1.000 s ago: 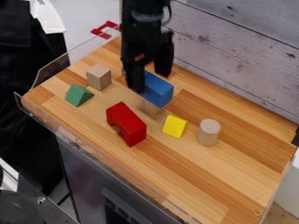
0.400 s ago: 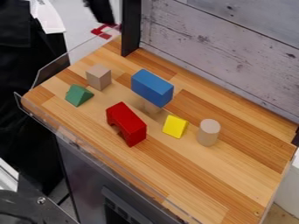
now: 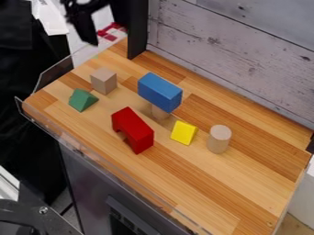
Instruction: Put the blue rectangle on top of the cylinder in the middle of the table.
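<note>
Blue rectangular block (image 3: 160, 92), laid across the top of the middle cylinder (image 3: 160, 113) on the wooden table (image 3: 248, 183); the placement is judged complete, with nothing left to be done. Black gripper (image 3: 90, 31), held downward beyond the table's far left corner, well apart from the block; it is spread open.

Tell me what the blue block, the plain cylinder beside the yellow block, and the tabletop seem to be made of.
Blue block: probably painted wood, given its even, opaque colour, though plastic is possible. Cylinder: likely unpainted wood, pale tan and matte. Tabletop: looks like wood, with joined strips in differing brown tones.
</note>
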Robot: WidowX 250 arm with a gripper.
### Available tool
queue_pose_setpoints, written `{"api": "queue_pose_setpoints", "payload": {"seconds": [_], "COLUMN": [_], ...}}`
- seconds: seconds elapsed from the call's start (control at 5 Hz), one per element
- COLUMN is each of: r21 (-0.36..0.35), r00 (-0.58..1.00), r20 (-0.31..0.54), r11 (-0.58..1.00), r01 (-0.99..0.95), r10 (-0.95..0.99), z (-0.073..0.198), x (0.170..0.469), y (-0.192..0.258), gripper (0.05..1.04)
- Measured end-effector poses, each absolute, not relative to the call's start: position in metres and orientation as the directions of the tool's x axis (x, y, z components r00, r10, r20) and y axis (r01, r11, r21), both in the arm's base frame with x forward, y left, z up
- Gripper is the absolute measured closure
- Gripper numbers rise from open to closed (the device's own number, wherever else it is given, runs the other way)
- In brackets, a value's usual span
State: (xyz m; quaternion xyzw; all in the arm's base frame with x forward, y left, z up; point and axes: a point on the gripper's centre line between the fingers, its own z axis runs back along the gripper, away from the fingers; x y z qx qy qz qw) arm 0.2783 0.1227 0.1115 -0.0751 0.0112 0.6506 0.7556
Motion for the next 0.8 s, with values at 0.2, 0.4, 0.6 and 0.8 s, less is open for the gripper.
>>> {"api": "queue_pose_setpoints", "payload": {"seconds": [0.2, 0.4, 0.6, 0.8], "r21": [-0.160, -0.209, -0.201, -0.147], "r00": [0.396, 0.591, 0.657, 0.726], "r20": [-0.212, -0.283, -0.288, -0.283], "r11": [0.368, 0.553, 0.626, 0.720], "r01": [-0.916, -0.807, -0.753, -0.678], "r10": [0.893, 0.756, 0.697, 0.626], "z": [0.094, 0.088, 0.089, 0.087], "x": [0.281, 0.294, 0.293, 0.294], "y": [0.120, 0.121, 0.122, 0.128], "gripper": [0.083, 0.083, 0.083, 0.083]}}
